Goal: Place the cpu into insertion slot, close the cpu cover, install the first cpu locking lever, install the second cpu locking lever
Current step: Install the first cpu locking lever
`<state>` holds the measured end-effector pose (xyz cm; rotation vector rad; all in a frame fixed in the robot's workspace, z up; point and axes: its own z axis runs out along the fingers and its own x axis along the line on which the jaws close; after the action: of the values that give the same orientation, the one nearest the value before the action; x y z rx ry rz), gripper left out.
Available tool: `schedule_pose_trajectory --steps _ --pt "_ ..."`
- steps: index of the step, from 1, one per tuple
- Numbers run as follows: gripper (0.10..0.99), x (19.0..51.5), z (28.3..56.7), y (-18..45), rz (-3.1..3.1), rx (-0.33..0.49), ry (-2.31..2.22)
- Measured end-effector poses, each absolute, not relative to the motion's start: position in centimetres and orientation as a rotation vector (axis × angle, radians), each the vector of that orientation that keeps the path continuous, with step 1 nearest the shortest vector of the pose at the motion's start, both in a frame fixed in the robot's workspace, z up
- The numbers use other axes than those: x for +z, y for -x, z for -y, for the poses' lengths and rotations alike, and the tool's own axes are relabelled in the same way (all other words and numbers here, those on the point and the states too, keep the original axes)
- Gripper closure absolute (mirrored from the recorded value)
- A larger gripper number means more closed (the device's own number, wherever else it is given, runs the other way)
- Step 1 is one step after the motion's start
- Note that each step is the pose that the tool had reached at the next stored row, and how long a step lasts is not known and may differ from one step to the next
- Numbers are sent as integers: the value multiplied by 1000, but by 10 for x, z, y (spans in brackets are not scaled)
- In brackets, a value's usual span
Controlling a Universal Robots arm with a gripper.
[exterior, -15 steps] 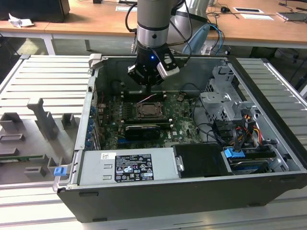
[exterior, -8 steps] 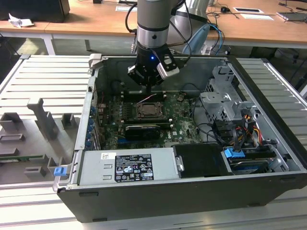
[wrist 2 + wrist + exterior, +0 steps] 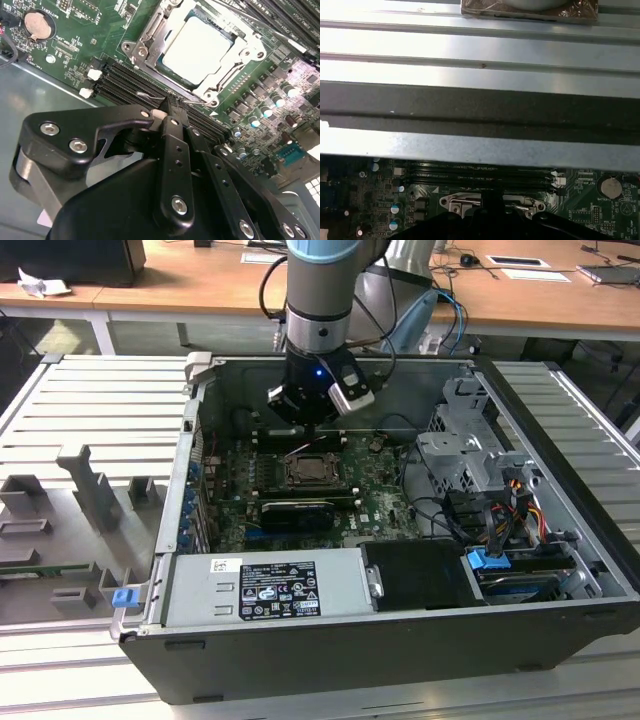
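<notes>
**Q:** Exterior view: where is the arm?
**A:** The gripper (image 3: 303, 423) is lowered inside the open computer case (image 3: 195, 490). It hangs over the far edge of the motherboard (image 3: 385, 490), just behind the socket (image 3: 308, 472). The power supply (image 3: 265, 590) lies along the near wall.

**Q:** Second wrist view: what is the end effector's state, and where is the cpu?
**A:** The fingers (image 3: 172, 145) are drawn together at their tips. The tips stand over the memory slots (image 3: 120, 80), at the end of a thin wire locking lever (image 3: 150, 95). Whether they pinch it cannot be told. The cpu (image 3: 197, 45) is seated in the socket. The cpu cover (image 3: 145, 42) lies flat around it. A coin battery (image 3: 39, 26) sits well apart.

**Q:** First wrist view?
**A:** The dark case wall (image 3: 480, 105) runs across, with the ribbed table (image 3: 480, 45) beyond it. The socket, memory slots and coin battery show on the board. The dark fingers stand just beside the socket.
</notes>
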<state>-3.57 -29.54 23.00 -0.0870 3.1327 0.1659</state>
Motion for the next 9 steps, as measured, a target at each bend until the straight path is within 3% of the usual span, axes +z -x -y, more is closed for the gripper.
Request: schedule_pose_trajectory --steps 9 --pt "980 223 291 27 -3132 173 87"
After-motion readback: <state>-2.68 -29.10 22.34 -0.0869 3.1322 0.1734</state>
